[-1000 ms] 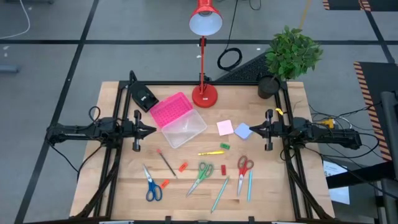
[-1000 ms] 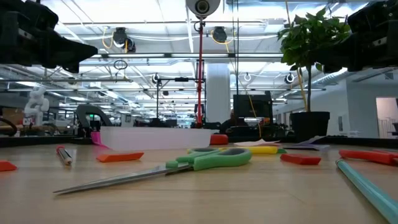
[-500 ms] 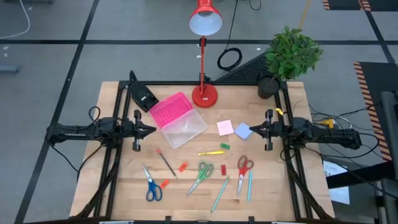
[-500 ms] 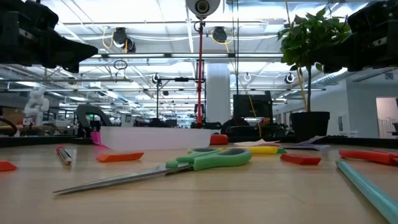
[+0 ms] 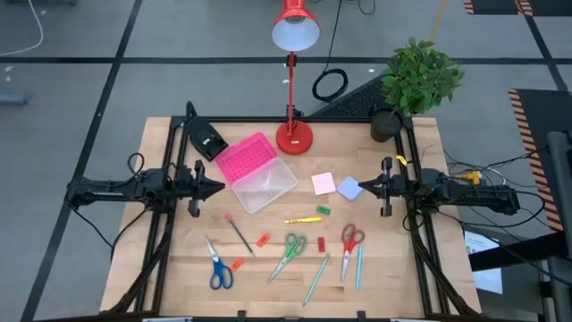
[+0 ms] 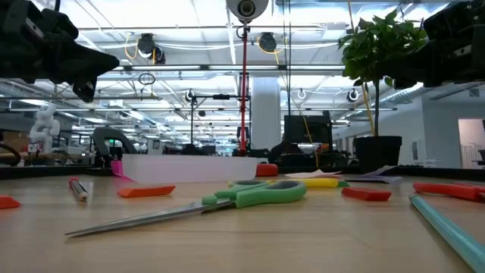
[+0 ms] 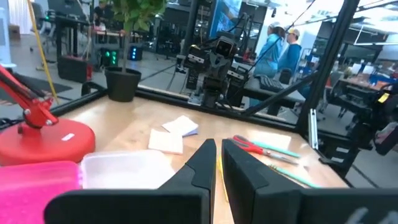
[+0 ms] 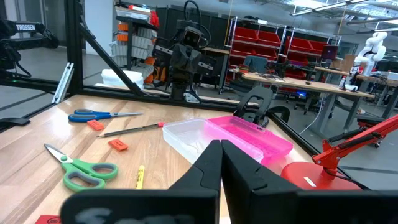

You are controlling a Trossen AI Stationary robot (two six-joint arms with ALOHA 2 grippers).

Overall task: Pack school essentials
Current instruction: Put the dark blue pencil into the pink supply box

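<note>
- Left gripper [image 5: 220,188]: held above the table's left edge, pointing inward toward the clear box; fingers [image 7: 202,163] pressed nearly together with only a thin slit between them — clenched on nothing.
- Right gripper [image 5: 360,186]: held above the right edge, pointing inward, its tip just beside the blue sticky pad [image 5: 349,189]; fingers [image 8: 208,165] likewise closed, nothing between them.
- Clear box with pink lid [image 5: 255,170]: lies open on the table [image 5: 161,268] between the left gripper and the red lamp base [image 5: 294,138]; the pink lid is on the side nearer the black wedge device [image 5: 205,139].
- Pink sticky pad [image 5: 323,183]: just beside the blue pad, toward the table centre.
- Yellow marker [image 5: 304,219] and green eraser [image 5: 323,210]: near each other, in front of the sticky pads.
- Blue scissors [image 5: 217,266]: front left, with an orange eraser [image 5: 237,264] just beside the handles.
- Red-tipped pencil [image 5: 238,233]: lies diagonally between the blue scissors and the box; a second orange eraser [image 5: 263,240] is near it.
- Green scissors [image 5: 290,253]: front centre; a red eraser [image 5: 321,243] beside the handles.
- Red scissors [image 5: 349,246]: front right — a teal pen [image 5: 359,266] alongside and another thin green pen [image 5: 316,278] between the two scissors.
- Potted plant [image 5: 416,80]: at the far right corner.
</note>
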